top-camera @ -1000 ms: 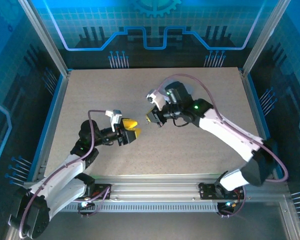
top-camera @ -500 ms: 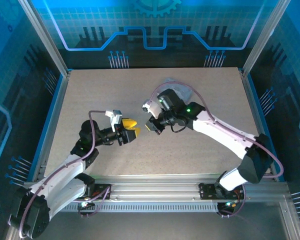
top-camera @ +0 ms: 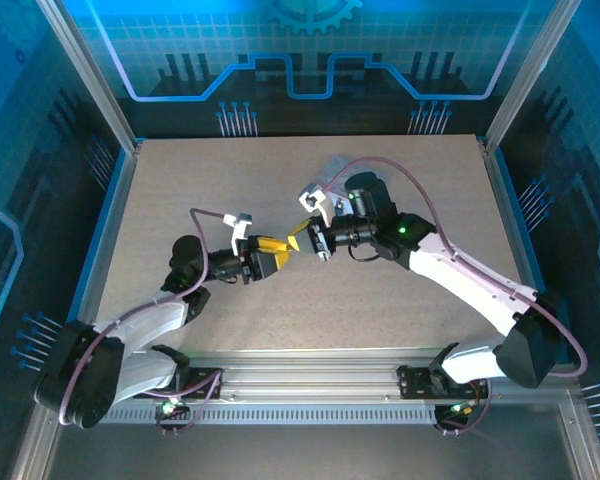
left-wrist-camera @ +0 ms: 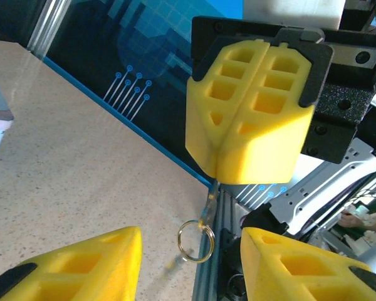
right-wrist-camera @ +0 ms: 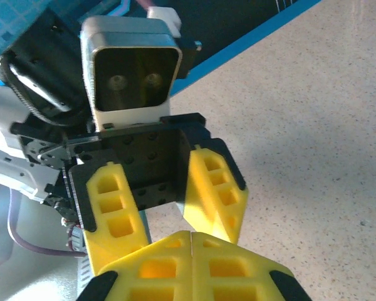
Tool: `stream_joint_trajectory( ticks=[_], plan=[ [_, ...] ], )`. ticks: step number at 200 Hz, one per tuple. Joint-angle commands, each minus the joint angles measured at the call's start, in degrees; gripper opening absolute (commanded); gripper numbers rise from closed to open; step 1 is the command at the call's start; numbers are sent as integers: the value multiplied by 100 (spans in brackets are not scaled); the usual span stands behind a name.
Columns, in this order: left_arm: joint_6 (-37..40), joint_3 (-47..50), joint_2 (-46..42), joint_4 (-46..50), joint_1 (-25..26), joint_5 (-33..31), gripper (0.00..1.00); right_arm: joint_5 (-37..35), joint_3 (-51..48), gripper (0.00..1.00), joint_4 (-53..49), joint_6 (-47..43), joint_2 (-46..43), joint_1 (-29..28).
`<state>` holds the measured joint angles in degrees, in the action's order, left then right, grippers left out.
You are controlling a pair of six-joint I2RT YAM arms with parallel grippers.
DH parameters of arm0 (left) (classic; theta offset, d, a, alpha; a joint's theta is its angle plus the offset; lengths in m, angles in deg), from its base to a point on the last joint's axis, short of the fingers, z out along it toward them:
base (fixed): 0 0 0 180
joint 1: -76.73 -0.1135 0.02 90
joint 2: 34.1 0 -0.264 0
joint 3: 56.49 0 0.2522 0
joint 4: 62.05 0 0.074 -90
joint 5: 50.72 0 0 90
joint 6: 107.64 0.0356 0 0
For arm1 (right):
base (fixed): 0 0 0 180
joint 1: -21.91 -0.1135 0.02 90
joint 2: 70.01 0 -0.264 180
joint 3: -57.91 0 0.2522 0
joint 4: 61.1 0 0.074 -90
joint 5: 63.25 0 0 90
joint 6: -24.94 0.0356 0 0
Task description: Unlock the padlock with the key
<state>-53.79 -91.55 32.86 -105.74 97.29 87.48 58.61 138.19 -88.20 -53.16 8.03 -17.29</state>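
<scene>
Left gripper advanced toward surface centre, now just beside right gripper; jaws part-spread, nothing between. Right gripper pinched shut on key, ring dangling, above mid-surface. Key secured; insertion, turning likely remain.

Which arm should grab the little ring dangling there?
Left. The left fingers stand open, one each side of the ring in the left wrist view. The right fingers are shut, pinching what looks like the key, with the ring hanging under it.
</scene>
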Motion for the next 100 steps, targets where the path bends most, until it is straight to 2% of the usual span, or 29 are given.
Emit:
stream_joint_trajectory(
  ticks=[1, 32, 63, 100],
  plan=[
    [-365, -72, 133, -890, -47, 279, 45, 168, -85, 0, 315, 190, -162, 70],
    [-439, -87, 159, -957, -43, 310, 41, 95, -178, 0, 439, 293, -210, 94],
    [-472, -143, 198, -965, -43, 348, 28, 16, -243, 0, 571, 368, -237, 98],
    [-533, -211, 308, -959, -43, 334, 25, -12, -296, 0, 717, 434, -237, 109]
  ],
)
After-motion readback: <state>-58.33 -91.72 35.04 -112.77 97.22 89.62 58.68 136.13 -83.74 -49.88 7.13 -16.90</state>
